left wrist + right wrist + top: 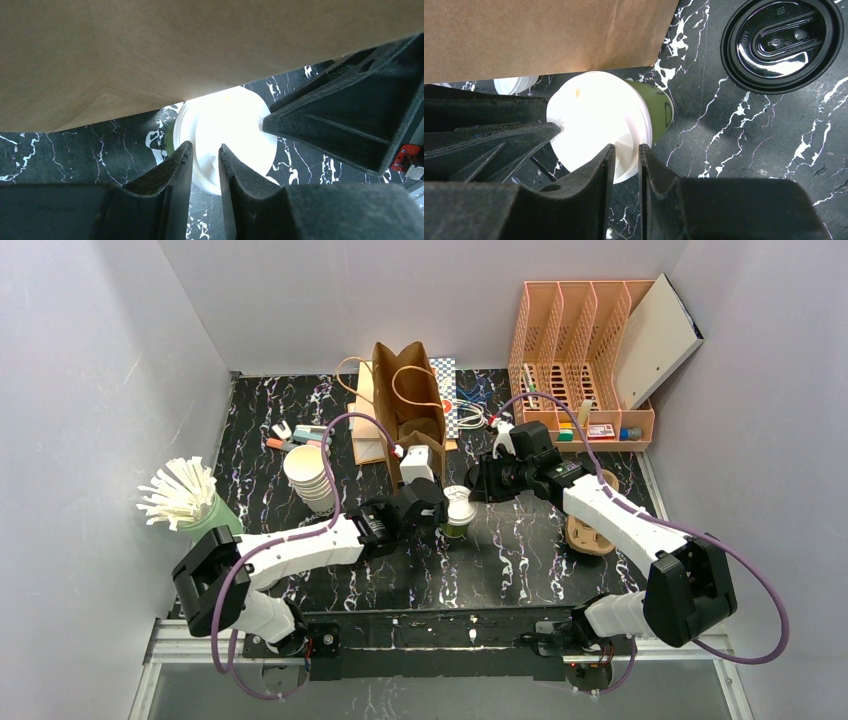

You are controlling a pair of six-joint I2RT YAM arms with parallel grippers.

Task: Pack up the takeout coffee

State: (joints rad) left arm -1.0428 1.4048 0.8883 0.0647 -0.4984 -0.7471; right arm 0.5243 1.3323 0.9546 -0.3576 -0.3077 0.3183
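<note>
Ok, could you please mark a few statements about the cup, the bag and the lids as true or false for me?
1. The green cup wears a white lid. True.
2. The paper bag lies flat on its side. False: it stands upright with its top open.
3. A loose black lid lies on the table. True.
4. The stack of lidless cups sits inside the bag. False: it stands on the table, left of the bag in the top view.
5. The left gripper and right gripper are both at the white lid's rim. True.
</note>
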